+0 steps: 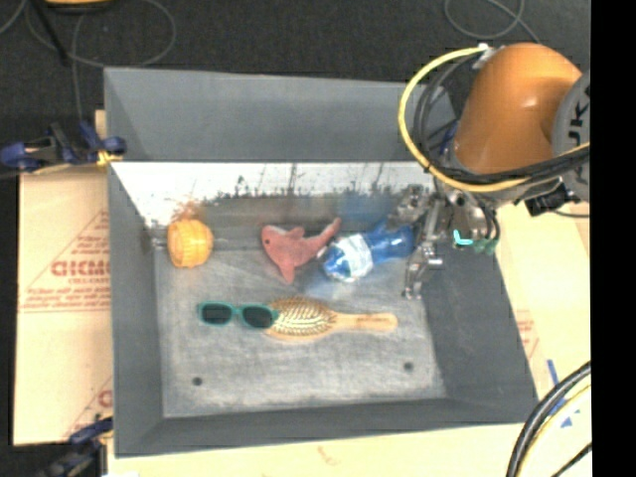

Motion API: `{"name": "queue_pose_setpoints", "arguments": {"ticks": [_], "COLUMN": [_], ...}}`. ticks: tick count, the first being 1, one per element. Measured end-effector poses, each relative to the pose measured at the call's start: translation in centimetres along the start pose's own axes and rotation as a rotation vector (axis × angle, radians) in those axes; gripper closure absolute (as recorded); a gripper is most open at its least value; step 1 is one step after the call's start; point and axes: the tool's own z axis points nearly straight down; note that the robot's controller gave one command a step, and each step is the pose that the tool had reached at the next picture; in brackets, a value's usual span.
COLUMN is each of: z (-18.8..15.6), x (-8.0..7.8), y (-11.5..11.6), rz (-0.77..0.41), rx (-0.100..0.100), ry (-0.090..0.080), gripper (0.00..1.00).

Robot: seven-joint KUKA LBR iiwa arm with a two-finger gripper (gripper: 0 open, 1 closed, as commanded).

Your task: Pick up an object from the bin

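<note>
Seemingly at the approach step, the fingers (415, 278) are hanging just beside the crumpled blue plastic bottle (360, 252), by the right wall of the grey metal bin (472, 356). Whether they are parted cannot be told. Next they likely need centring over the bottle and lowering.

Dark letters, maybe "UK", on the grey robot arm (579, 107), cut off at the side. Nothing else clear enough to read.

Arm (517, 107) cut off at right, cables (553, 401) too
</note>
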Motion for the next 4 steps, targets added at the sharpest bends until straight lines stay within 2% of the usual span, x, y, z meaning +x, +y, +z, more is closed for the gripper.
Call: {"name": "queue_pose_setpoints", "arguments": {"ticks": [1,2,3,4], "z": [-0.3,5.8,6.8,11.4], "x": [-0.1,-2.3,-6.2,-6.4], "y": [0.0,-0.1,-1.1,-2.9], "rz": [-0.001,-0.112,-0.133,-0.205], "rx": [0.002,0.002,0.002,0.001], "ry": [-0.007,-0.010,-0.010,-0.003], "gripper": [0.00,0.00,0.00,0.00]}}
